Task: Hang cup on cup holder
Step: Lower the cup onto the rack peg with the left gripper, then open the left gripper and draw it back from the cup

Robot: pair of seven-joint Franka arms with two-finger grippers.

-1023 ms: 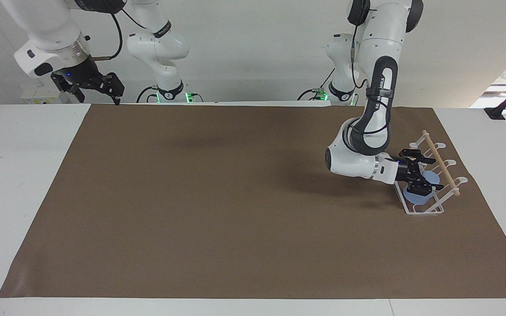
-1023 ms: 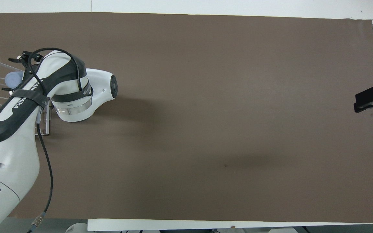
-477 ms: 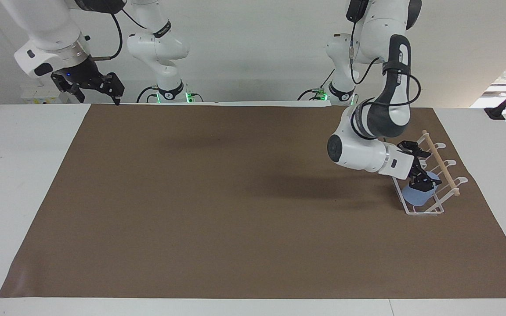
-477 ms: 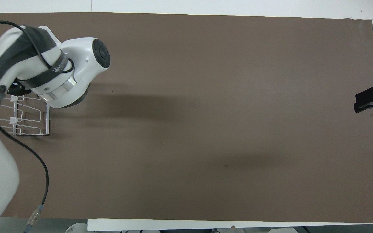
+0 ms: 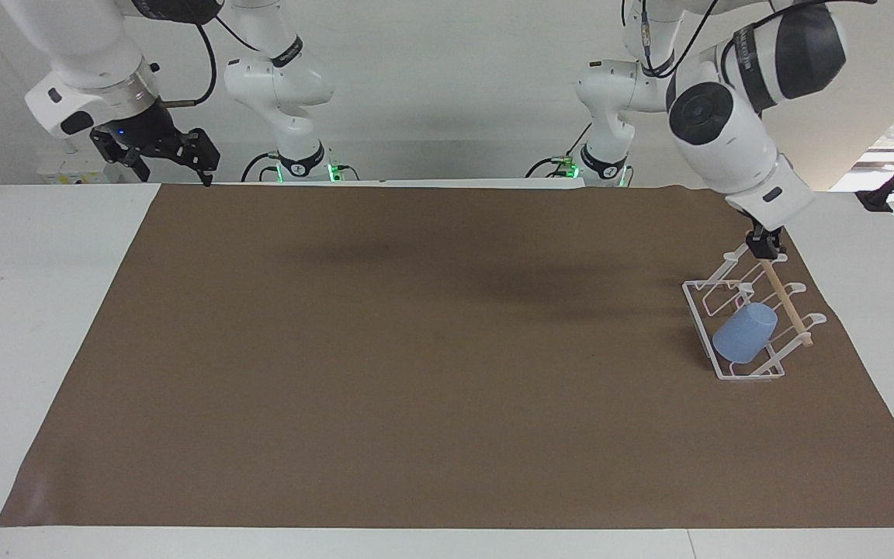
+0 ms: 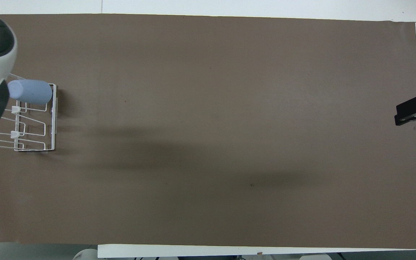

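Note:
The light-blue cup [image 5: 743, 332] hangs tilted on a slanted prong of the white wire cup holder [image 5: 750, 376], at the holder's end farthest from the robots. No gripper touches it. The holder's wooden dowel [image 5: 784, 299] runs across its top. My left gripper [image 5: 765, 247] is raised over the holder's end nearest the robots, above the dowel and clear of the cup. In the overhead view the cup [image 6: 29, 91] and the holder [image 6: 53, 119] show, and the left gripper is out of the picture. My right gripper [image 5: 171, 155] waits, open and empty.
A brown mat [image 5: 416, 349] covers the white table [image 5: 28, 310]. The holder stands on the mat near the left arm's end. The right gripper [image 6: 412, 110] hangs over the mat's edge at the right arm's end.
The left gripper let go of the cup, drew back and rose above the holder. The cup stays hanging on the prong. The right arm has not moved.

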